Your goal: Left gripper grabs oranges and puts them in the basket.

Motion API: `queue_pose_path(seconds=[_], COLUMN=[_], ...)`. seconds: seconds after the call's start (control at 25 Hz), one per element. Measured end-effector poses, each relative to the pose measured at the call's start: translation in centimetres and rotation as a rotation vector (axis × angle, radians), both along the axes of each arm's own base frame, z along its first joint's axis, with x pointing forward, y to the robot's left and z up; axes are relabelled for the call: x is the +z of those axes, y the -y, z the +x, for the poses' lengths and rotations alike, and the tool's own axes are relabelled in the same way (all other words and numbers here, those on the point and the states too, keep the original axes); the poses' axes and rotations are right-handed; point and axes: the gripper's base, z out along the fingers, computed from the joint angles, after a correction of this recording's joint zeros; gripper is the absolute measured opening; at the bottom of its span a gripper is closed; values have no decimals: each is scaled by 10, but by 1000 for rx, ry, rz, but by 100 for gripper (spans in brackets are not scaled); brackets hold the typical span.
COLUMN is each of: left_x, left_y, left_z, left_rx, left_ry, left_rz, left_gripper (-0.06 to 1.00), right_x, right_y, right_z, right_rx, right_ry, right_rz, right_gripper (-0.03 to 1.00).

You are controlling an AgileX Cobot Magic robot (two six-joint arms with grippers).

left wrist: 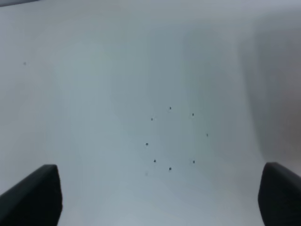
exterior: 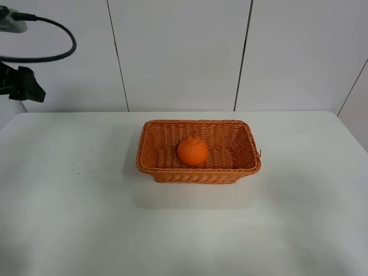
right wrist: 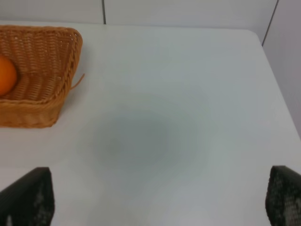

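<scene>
Left hand [left wrist: 162,194], right hand [right wrist: 160,197] gape; one orange [exterior: 192,152] in one basket [exterior: 198,174].

Lab-like test setup, white table [exterior: 69,218], plain white panelled wall [exterior: 178,52]

left arm [exterior: 23,84] raised, left jaws wide apart, right jaws wide apart

My high camera catches only a bit of the left arm [exterior: 22,84]: a black, angular block, with a thick black cable [exterior: 60,52] curving out of a pale grey fitting [exterior: 10,23]. The left gripper [left wrist: 157,197] has smooth matte black fingers [left wrist: 35,197]. The right gripper [right wrist: 155,200] has black fingertips [right wrist: 28,200] with a grainy, speckled surface.
</scene>
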Motion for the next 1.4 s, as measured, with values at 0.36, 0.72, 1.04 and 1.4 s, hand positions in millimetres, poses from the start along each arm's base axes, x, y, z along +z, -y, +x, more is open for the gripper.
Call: queue_pose_path(seconds=[0.36,0.72,1.04,1.4], left_x=[5,10,-10,-13], left_y=[1,1,2,2], left_z=[-84,-154,-199,-247], left_rx=[-1,0,0,7], left_ry=[146,330,359,503], left_rz=[2,3,2,-6], left_gripper=[94,94,93,93], right_x=[0,0,0,0], right_y=[0,0,0,0], right_z=[0,0,0,0], right_rx=[0,0,0,0], right_ry=[0,0,0,0], right_rz=[0,0,0,0], right_gripper=[69,69,69,69])
